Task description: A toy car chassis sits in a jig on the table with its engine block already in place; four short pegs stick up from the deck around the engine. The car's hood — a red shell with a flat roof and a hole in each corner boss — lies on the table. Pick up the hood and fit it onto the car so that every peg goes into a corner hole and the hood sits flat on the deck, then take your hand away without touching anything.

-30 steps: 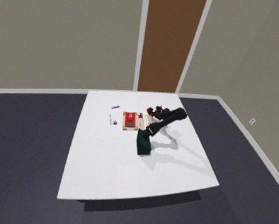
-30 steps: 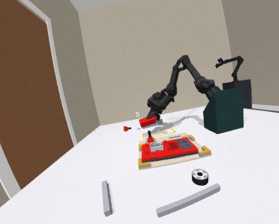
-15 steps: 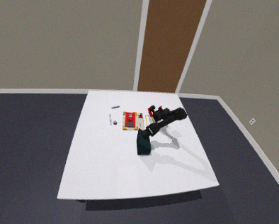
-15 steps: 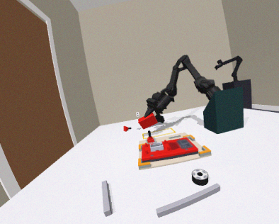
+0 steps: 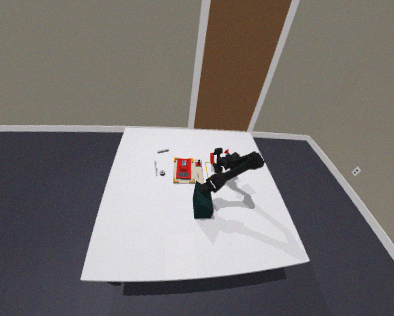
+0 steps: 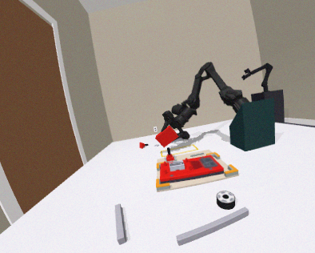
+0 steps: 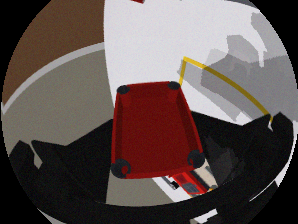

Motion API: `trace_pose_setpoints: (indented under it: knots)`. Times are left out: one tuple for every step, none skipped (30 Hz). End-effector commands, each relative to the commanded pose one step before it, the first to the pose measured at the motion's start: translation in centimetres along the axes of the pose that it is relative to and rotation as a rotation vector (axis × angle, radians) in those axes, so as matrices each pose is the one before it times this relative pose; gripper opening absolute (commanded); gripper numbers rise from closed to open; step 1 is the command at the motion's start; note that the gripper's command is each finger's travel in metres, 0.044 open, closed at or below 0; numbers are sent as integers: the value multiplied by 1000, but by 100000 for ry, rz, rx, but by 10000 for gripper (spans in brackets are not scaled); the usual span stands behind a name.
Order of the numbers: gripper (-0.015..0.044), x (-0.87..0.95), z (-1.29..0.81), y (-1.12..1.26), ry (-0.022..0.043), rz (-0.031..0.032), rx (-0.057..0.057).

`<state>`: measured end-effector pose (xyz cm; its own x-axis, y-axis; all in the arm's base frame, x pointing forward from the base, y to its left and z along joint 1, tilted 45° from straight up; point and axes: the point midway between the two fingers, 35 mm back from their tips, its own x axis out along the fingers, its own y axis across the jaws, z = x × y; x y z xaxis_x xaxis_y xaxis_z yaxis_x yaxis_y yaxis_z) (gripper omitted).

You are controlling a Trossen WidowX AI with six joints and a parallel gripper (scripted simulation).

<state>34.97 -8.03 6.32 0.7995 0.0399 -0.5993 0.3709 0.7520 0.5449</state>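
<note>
Hood (image 6: 165, 138) is held tilted in the air by the jaws, beyond the far end of the chassis and clear of the surface.

The white surface (image 5: 152, 240) is seen carrying everything, with the dark green pedestal (image 6: 253, 128) at its far side and the black arm (image 6: 205, 82) reaching out from it. The jig (image 6: 231, 171) is laid near the middle, and the red chassis (image 6: 197, 170) is seated in it with the grey engine block (image 6: 177, 166) on its deck. Two grey bars (image 6: 211, 226) and a black ring (image 6: 225, 199) are placed nearer the exterior camera, and a small red part (image 6: 141, 145) lies well apart at the far edge. In the wrist view the hood's hollow underside (image 7: 153, 129) is shown with dark corner holes, pinched between the jaws (image 6: 174, 127).
</note>
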Motion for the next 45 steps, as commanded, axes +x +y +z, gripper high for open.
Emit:
trace_pose_setpoints:
  knots:
    - [0, 21, 60, 36, -222, 134, 10485]
    - [0, 0, 0, 0, 0, 0, 3141]
    - [0, 0, 0, 0, 0, 0, 3141]
    - [0, 0, 0, 0, 0, 0, 3141]
    - [0, 0, 0, 0, 0, 0, 3141]
    - [0, 0, 0, -1, 0, 0, 491]
    - [0, 0, 0, -3, 0, 0, 988]
    - [0, 1, 1, -6, 0, 0, 1493]
    - [0, 2, 3, -10, 0, -1, 1948]
    - [0, 3, 5, -16, 0, -1, 2397]
    - [0, 4, 8, -22, 0, -2, 2776]
    - [0, 6, 11, -26, 0, -2, 2947]
    - [0, 7, 14, -31, 0, -3, 3060]
    - [0, 8, 17, -34, 0, -3, 3067]
    - [0, 9, 21, -38, 0, -4, 3067]
    - [0, 10, 25, -41, 0, -4, 3067]
    - [0, 11, 29, -44, 0, -5, 3067]
    - [0, 13, 33, -47, 0, -5, 3067]
    - [0, 14, 38, -51, 0, -6, 3066]
    - [0, 15, 43, -53, 0, -7, 3066]
    - [0, 17, 48, -56, 0, -7, 3065]
    - [0, 18, 54, -59, -1, -8, 3065]
    - [0, 20, 63, -64, -1, -9, 3182]
    - [0, 22, 70, -66, -1, -9, 3190]
    - [0, 23, 77, -69, -2, -10, 3190]
    - [0, 25, 85, -71, -2, -11, 3190]
    - [0, 27, 93, -73, -3, -11, 3191]
    - [0, 28, 102, -74, -3, -12, 3190]
    - [0, 30, 111, -76, -4, -12, 3190]
    - [0, 32, 121, -77, -4, -12, 3189]
    - [0, 34, 132, -78, -5, -13, 3188]
    - [0, 36, 143, -78, -5, -13, 3187]
    - [0, 38, 155, -78, -6, -13, 3185]
    - [0, 43, 179, -84, -7, -14, 3413]
    - [0, 46, 196, -84, -8, -14, 3444]
    - [0, 48, 213, -83, -8, -13, 3448]
    - [0, 51, 232, -82, -9, -12, 3451]
    - [0, 54, 252, -80, -9, -11, 3454]
    - [0, 58, 275, -78, -10, -10, 3456]
    - [0, 61, 301, -75, -10, -8, 3458]
    - [0, 66, 332, -71, -10, -5, 3459]
    - [0, 71, 369, -67, -9, -2, 3460]
    - [0, 77, 417, -63, -8, 2, 3473]
    - [0, 75, 458, -56, -5, 9, 3422]
    - [0, 30, 315, -30, -1, 10, 2211]
